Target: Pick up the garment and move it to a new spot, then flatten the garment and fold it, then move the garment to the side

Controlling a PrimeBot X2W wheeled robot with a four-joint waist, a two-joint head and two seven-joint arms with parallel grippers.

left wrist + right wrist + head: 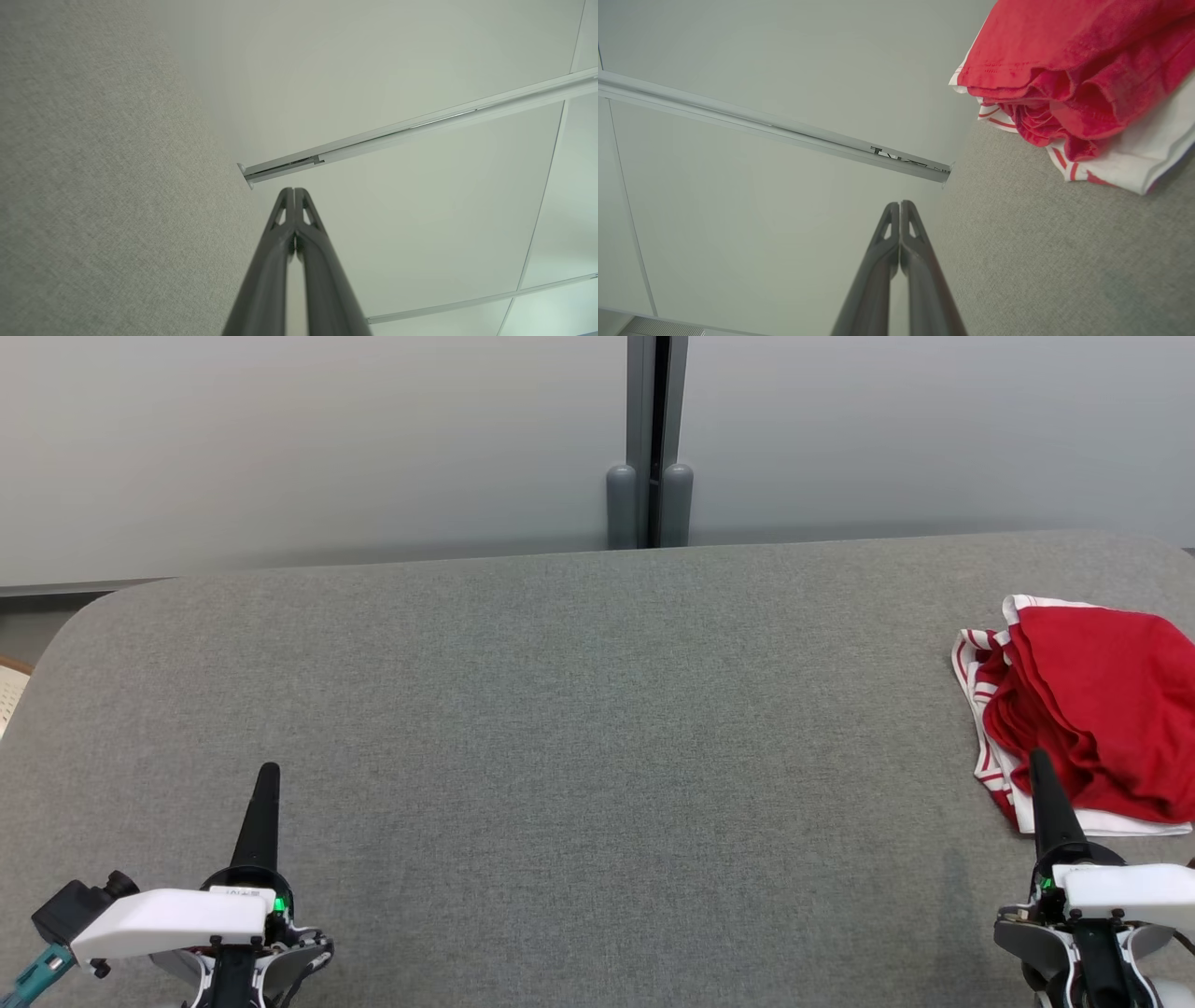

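— What stands behind?
— A pale grey wall (280, 448), softly and evenly lit, split by a dark upright joint (659, 411) with two rounded grey caps (621, 509) at its foot.
— And in front of it?
— A grey fabric-covered worktop (560, 709) with rounded far corners.

Head camera looks down on the grey fabric-covered table (560, 709); both wrist cameras, low over it, face the same pale panelled wall (280, 448).

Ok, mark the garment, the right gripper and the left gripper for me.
garment (1102, 700): head view, on the red fabric in the middle of the crumpled pile.
right gripper (900, 204): right wrist view, where the two fingertips meet.
left gripper (294, 190): left wrist view, where the two fingertips meet.
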